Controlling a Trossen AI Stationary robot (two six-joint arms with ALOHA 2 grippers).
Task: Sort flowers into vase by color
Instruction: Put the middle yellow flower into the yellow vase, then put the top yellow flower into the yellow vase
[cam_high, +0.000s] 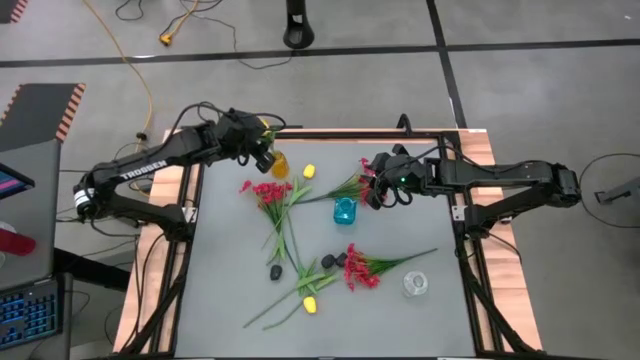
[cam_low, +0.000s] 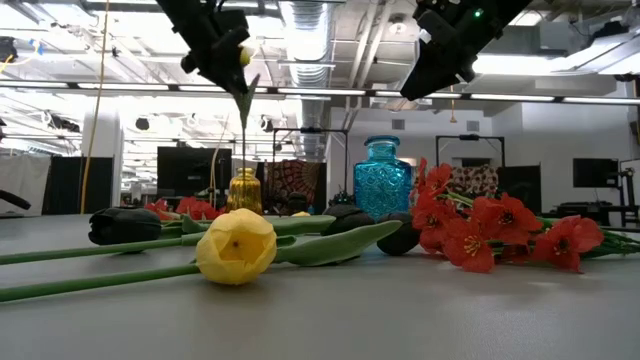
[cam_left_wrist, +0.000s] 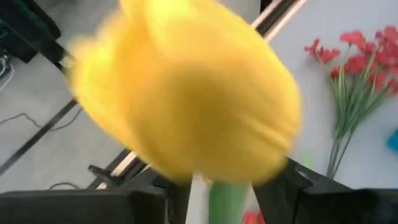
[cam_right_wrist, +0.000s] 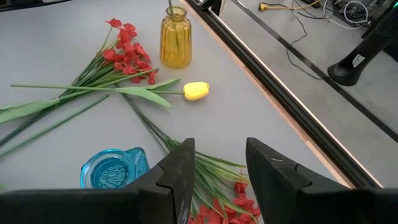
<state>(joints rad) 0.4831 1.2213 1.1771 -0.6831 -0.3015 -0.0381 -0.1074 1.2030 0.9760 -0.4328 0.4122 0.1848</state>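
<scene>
Dropping a yellow tulip (cam_low: 243, 57) stem-first into the yellow vase (cam_low: 245, 191): left gripper (cam_low: 222, 48) right above it, grip state unclear. Right gripper (cam_right_wrist: 216, 163) part open, empty, over a red spray (cam_high: 352, 186) by the blue vase (cam_high: 345, 210).

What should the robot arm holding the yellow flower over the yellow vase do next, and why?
Probably lift the left pincer straight up and away. The yellow tulip hangs at it with its stem already down in the neck of the yellow vase, so the flower seems delivered. The right pincer waits open above a red spray beside the blue vase.
</scene>
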